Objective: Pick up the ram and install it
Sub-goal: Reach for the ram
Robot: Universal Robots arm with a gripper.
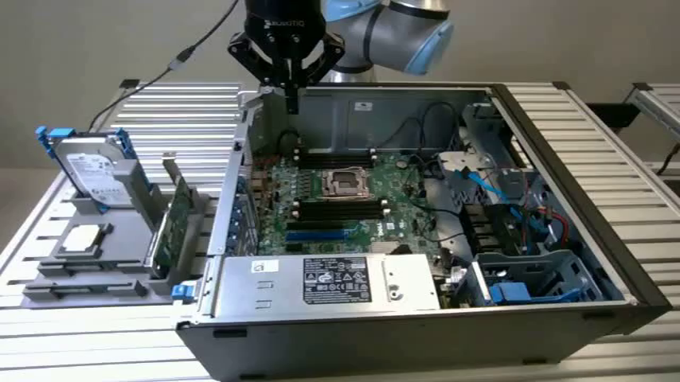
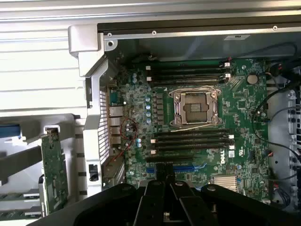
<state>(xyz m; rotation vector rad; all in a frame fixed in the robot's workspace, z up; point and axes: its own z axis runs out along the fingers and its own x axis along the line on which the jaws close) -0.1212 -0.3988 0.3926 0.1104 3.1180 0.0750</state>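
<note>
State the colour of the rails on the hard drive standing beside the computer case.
Blue. The rails show best in the exterior view.

Overall light: soft, even and fairly bright, falling from above.
Table (image 1: 159,119): pale slats were evenly lit, with thin dark gaps between them.
Computer case (image 1: 425,342): the outer front wall sat in shadow, and the inner corners were dim.
Motherboard (image 2: 235,94): evenly lit, with a faint sheen on the socket frame (image 2: 195,106).
Claw (image 2: 164,174): a dark, nearly featureless mass.

The arm (image 1: 393,28) runs off the exterior view's top; the power-supply label (image 1: 338,280) — unreadably small.
</note>
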